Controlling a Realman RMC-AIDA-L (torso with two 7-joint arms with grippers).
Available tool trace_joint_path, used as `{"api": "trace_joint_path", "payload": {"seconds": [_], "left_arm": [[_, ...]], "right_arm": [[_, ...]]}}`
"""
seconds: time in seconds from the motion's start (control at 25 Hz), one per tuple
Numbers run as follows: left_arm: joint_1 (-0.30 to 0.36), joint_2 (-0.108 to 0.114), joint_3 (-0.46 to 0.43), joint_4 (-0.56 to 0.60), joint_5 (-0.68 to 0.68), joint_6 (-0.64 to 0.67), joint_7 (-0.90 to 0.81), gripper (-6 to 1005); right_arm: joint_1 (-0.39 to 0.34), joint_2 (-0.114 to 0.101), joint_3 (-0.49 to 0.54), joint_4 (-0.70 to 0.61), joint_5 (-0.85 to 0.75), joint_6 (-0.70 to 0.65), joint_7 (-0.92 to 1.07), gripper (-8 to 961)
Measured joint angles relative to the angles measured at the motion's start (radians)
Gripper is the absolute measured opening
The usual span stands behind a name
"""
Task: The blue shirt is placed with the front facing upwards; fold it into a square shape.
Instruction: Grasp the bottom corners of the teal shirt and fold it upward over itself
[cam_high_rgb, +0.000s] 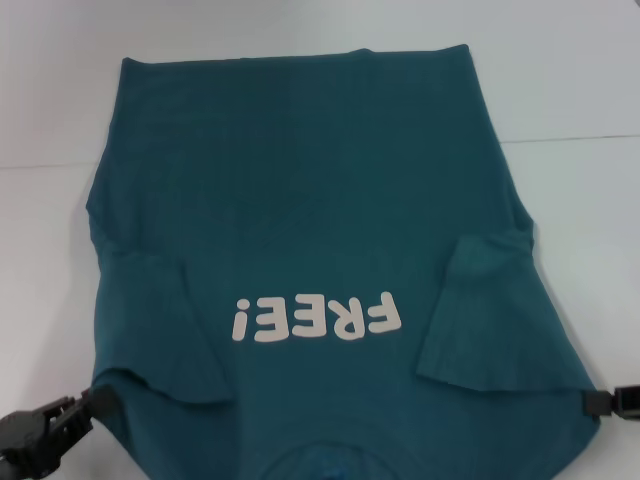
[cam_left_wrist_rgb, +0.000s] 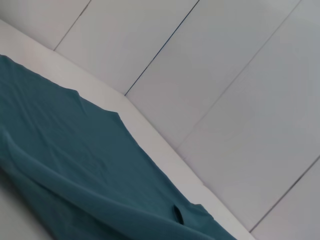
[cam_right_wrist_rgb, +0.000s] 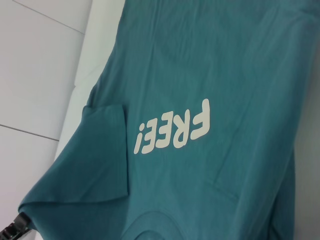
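Note:
The blue shirt (cam_high_rgb: 320, 200) lies front up on the white table, its white "FREE!" lettering (cam_high_rgb: 317, 318) upside down to me and both short sleeves folded inward. Its neck end is nearest me. My left gripper (cam_high_rgb: 98, 402) is shut on the near left shoulder corner, and my right gripper (cam_high_rgb: 598, 402) is shut on the near right corner. Both corners are drawn taut toward the fingers. The right wrist view shows the blue shirt (cam_right_wrist_rgb: 200, 125) with its lettering, and the left gripper (cam_right_wrist_rgb: 14, 227) pinching its near corner. In the left wrist view the blue shirt (cam_left_wrist_rgb: 75, 160) shows as plain cloth with a raised fold.
The white table (cam_high_rgb: 580, 90) reaches past the shirt on both sides and at the far end, with a thin seam line (cam_high_rgb: 570, 140) across it. A pale panelled wall stands beyond the table edge.

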Motion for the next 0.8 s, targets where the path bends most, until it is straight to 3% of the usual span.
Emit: {"api": "trace_joint_path", "payload": {"seconds": [0.48, 0.8], "left_arm": [[0.059, 0.0, 0.0, -0.016, -0.019, 0.085, 0.016, 33], [0.074, 0.0, 0.002, -0.035, -0.018, 0.098, 0.028, 33]], "right_arm": [[-0.105, 0.004, 0.084, 0.005, -0.001, -0.086, -0.066, 57], [-0.125, 0.004, 0.105, 0.006, -0.002, -0.102, -0.076, 62]]}}
